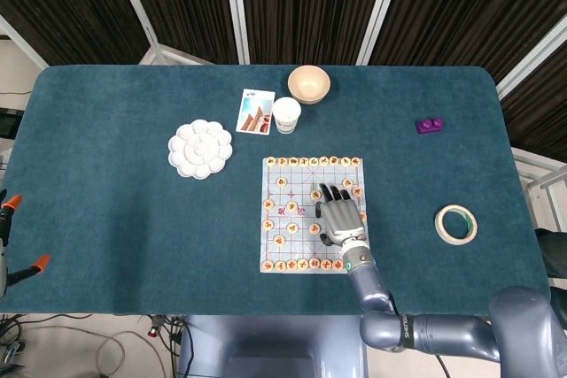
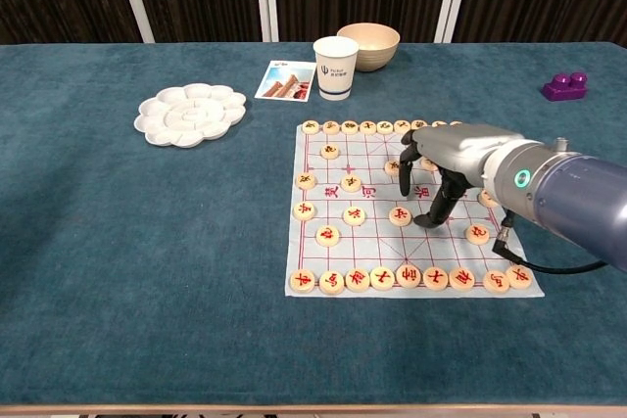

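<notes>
**Right hand over the chess board**

Fingers of your right hand [image 2: 446, 168] are spread and curled downward above the right half of the chess board [image 1: 312, 214], fingertips [image 2: 428, 217] down close to the sheet. You hold nothing there. A round chess piece [image 2: 400, 215] lies just beside those fingertips; whether they touch it cannot be told. Other pieces line the near and far edges of the board. Your left hand shows only at the far left edge of the head view. Beyond the board stand a paper cup [image 1: 286, 115], a bowl [image 1: 308, 84] and a card [image 1: 255, 112]; a white palette [image 1: 200, 149] lies left, a tape roll [image 1: 455, 224] and purple block [image 1: 430, 126] right.
</notes>
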### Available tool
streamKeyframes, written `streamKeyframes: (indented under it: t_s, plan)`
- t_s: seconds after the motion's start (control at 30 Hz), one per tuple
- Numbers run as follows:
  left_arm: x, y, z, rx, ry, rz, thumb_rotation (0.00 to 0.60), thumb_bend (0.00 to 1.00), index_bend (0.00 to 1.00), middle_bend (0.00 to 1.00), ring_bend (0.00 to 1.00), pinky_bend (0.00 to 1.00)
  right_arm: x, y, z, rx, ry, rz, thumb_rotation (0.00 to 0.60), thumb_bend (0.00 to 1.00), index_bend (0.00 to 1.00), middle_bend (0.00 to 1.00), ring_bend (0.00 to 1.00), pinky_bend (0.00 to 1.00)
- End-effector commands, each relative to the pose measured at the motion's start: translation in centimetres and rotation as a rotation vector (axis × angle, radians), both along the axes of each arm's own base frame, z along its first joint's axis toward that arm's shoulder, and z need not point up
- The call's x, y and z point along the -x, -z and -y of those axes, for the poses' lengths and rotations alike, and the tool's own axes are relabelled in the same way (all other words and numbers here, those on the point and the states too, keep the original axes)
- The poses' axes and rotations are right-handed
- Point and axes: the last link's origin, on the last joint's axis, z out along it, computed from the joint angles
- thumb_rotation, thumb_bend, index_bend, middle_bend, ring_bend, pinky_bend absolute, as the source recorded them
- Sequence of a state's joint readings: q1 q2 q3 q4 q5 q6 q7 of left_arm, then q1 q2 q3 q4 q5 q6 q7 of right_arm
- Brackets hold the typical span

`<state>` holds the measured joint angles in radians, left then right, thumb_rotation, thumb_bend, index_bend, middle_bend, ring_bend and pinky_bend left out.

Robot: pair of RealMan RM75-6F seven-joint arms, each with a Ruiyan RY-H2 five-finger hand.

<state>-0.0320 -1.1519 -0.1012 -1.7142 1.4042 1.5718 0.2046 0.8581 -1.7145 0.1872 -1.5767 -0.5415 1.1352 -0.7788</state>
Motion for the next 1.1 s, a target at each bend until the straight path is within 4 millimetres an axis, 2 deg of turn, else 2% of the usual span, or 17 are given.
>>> streamKeyframes:
  t_s: [0.03,1.1]
  plan:
    - [0.0,0.0,0.0,0.001,0.001,-0.001,0.600,0.00,0.11,0.00,0.00,0.00,0.3,0.2,0.1,-0.002,0.007,-0.002,0.600,0.36,0.43,0.00,0.01,0.14]
    - [0.0,0.0,-0.1,-0.002,0.001,-0.003,0.600,0.00,0.11,0.00,0.00,0.00,-0.3,1.3,0.0,-0.018,0.008,-0.001,0.600,0.36,0.45,0.00,0.01,0.14]
